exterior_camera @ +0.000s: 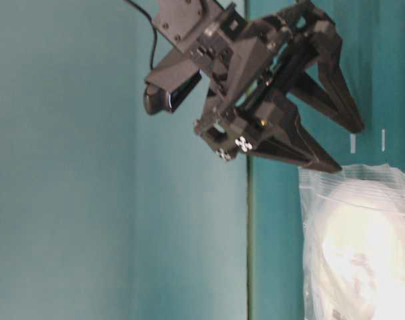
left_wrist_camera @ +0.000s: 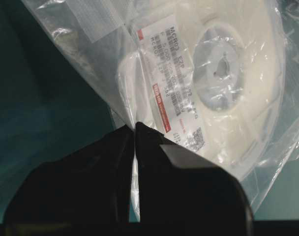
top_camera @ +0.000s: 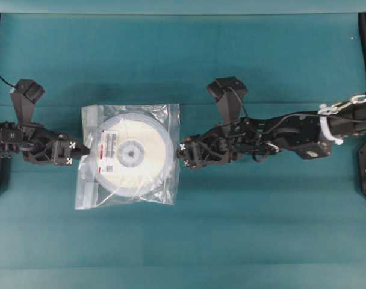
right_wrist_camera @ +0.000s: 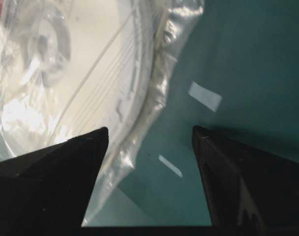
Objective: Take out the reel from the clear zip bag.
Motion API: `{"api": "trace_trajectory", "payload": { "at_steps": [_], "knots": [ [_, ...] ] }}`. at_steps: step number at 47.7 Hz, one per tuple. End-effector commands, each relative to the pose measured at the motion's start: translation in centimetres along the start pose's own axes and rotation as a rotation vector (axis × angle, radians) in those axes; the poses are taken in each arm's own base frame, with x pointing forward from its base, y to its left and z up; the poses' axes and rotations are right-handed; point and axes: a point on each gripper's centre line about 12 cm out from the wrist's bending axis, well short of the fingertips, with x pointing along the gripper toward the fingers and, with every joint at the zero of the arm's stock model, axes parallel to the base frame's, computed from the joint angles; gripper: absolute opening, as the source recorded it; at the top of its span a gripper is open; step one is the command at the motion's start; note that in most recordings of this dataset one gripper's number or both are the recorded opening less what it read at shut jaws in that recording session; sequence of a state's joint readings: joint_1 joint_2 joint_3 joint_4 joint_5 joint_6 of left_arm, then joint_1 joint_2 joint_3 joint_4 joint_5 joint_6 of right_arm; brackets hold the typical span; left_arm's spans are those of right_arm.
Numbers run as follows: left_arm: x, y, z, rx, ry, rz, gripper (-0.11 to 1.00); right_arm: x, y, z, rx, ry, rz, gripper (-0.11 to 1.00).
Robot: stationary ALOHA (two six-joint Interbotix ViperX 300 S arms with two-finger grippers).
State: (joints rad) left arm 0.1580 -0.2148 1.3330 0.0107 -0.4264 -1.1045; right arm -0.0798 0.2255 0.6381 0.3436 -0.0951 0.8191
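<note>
Right fingers (right_wrist_camera: 198,140) spread beside bag (right_wrist_camera: 162,98)

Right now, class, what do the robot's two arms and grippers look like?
Both arms are matte black with angular links. The left gripper and right gripper end in tapered black fingers, with small white crosses on the gripper bodies. Black cables run along the right arm, which has a white fitting near its base.
</note>
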Motion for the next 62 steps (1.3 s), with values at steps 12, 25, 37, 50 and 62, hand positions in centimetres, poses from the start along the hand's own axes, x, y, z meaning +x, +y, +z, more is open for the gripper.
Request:
{"api": "trace_trajectory", "payload": {
  "at_steps": [12,25,37,50,62],
  "knots": [
    [0.1,-0.5,0.3,0.005,-0.008,-0.017,0.03,1.3,1.7,1.7,0.027,-0.034,0.036,0.81],
    [0.2,-0.6,0.3,0.004,-0.010,-0.017,0.03,1.7,2.2,1.9,0.028,-0.022,0.030,0.81],
    [0.2,-0.6,0.3,0.006,-0.007,-0.016,0.03,2.3,2.2,1.4,0.024,-0.004,0.016,0.81],
    [0.2,-0.5,0.3,0.004,-0.005,-0.013,0.03,3.3,2.9,1.7,0.023,-0.007,0.028,0.81],
    [0.2,-0.5,0.3,0.002,-0.007,-0.012,0.03,3.7,3.1,1.2,0.015,0.013,0.016,0.80]
  ]
}}
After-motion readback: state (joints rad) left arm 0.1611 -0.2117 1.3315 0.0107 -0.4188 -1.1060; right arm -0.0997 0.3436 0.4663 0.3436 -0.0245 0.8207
